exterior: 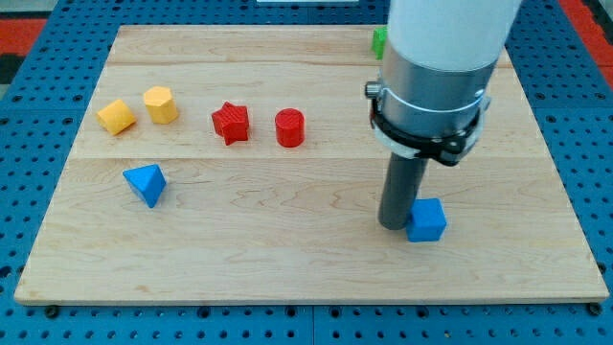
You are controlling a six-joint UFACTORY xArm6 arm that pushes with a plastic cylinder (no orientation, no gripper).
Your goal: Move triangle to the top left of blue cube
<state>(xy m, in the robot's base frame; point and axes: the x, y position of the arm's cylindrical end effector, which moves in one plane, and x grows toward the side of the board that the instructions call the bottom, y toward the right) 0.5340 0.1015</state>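
- The tip (397,224) is set against the blue cube (427,220) on its left side, near the board's near edge; no jaws are fitted.
- The blue triangle (146,183) is located far left, well apart from the cube.
- Bare board (287,240) is seen between them.
- The red star (231,123), red cylinder (289,127) and two yellow blocks (116,116) (161,104) are placed farther back.

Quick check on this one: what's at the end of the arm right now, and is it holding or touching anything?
My tip: a plain rod with no jaws, holding nothing; it sits against the left side of the blue cube, far right of the blue triangle.
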